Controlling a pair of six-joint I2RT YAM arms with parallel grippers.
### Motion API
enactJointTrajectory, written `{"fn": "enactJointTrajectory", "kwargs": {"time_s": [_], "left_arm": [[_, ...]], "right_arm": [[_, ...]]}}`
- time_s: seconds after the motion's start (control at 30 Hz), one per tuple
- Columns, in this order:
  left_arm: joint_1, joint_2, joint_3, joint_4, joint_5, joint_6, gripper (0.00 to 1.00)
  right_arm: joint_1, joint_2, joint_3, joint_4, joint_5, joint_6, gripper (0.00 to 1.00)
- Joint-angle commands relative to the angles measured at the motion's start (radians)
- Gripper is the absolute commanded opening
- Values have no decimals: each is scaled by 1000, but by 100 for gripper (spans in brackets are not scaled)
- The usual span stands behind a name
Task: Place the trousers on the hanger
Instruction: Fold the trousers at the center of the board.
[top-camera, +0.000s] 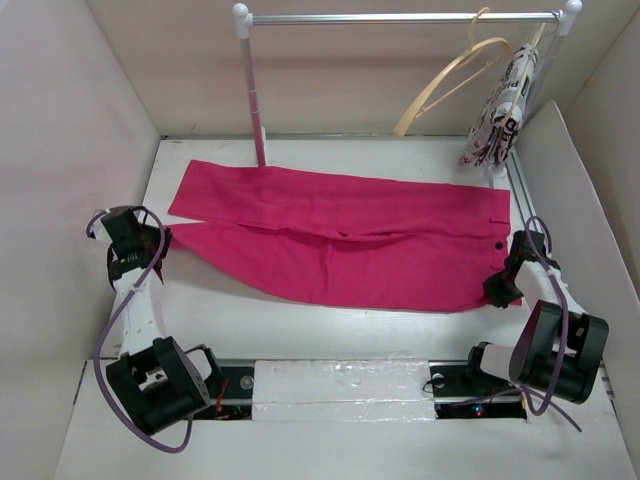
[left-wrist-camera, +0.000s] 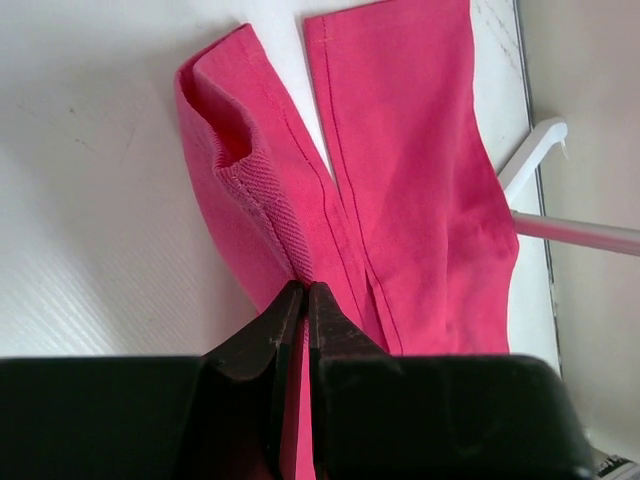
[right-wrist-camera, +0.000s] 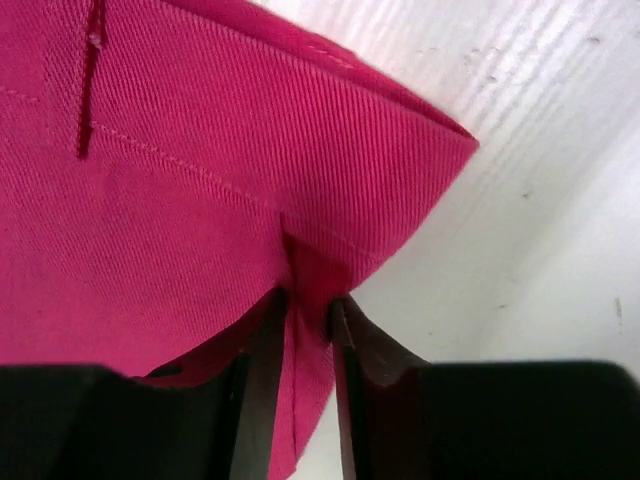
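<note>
The magenta-pink trousers (top-camera: 340, 240) lie flat across the table, legs to the left, waist with a dark button to the right. My left gripper (top-camera: 160, 245) is shut on the hem of the near leg; in the left wrist view the cloth (left-wrist-camera: 380, 180) is pinched between the closed fingertips (left-wrist-camera: 305, 292). My right gripper (top-camera: 500, 288) is closing on the near waist corner; in the right wrist view the cloth (right-wrist-camera: 200, 170) is between the fingers (right-wrist-camera: 308, 300). The tan wooden hanger (top-camera: 450, 80) hangs on the rail at the back right.
A white metal rail (top-camera: 400, 17) on posts stands at the back. A black-and-white patterned garment (top-camera: 505, 105) hangs at its right end. White walls close in the table on left, right and back. The rail's foot shows in the left wrist view (left-wrist-camera: 535, 150).
</note>
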Motion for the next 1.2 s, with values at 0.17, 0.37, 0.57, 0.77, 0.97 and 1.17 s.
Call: {"fn": "enactJointTrajectory", "kwargs": {"time_s": [0.17,0.37,0.57,0.77,0.97,1.17], "left_arm": [[-2,28,107,-37,-111,2,0],[-2,94,190,-34,-174,9,0],[-83,183,273,52,-269,16,0],[-178,434,470,84,-388,88,0],[-233,701,742,58,-468,128,0],[-253,838,960,5,-412,196,38]], "right_arm": [[-6,-41,138,22,33,-191,0],[-6,-42,361,54,105,-294,0],[23,165,641,75,114,-394,0],[24,512,946,54,73,-462,0],[34,790,1312,6,28,-465,6],[25,825,1380,80,-87,-457,71]]}}
